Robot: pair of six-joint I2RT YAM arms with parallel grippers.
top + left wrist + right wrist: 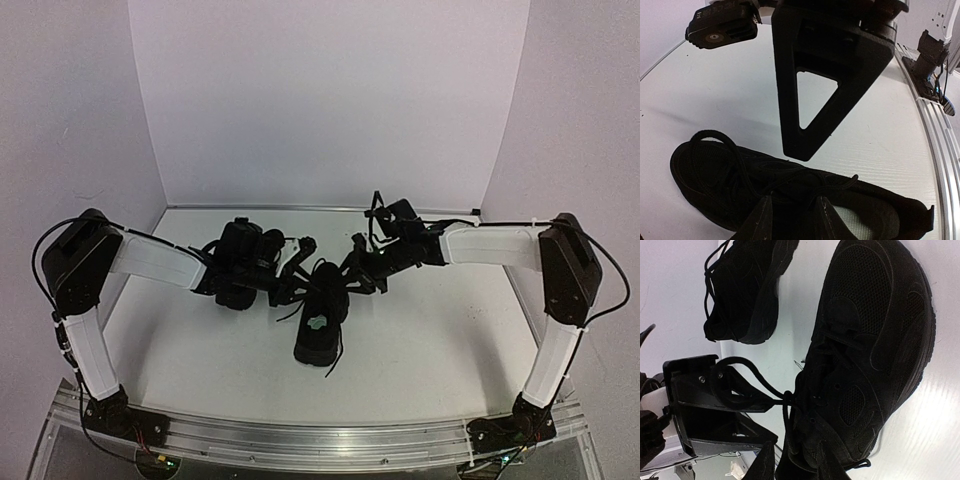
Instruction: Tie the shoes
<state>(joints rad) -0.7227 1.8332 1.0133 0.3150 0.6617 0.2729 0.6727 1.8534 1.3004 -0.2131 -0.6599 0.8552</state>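
Note:
One black shoe (pixel 320 325) lies mid-table with a pale patch inside (pixel 860 220); it fills the right wrist view (pixel 865 365). The other shoe (pixel 745 290) lies behind it, mostly hidden under my left arm (pixel 232 297). My left gripper (pixel 794 220) hovers over the laced part, jaws apart, with only dark shoe and laces showing between them. A lace loop (pixel 727 375) rises from the knot beside the left gripper's fingers (pixel 700 410). My right gripper (pixel 796 465) is open at the shoe's side, a lace strand running down between its tips.
White walls close the table at the back and both sides. An aluminium rail (pixel 320 440) with the arm bases runs along the near edge. The right gripper's finger (pixel 825 85) hangs close in front of the left wrist camera.

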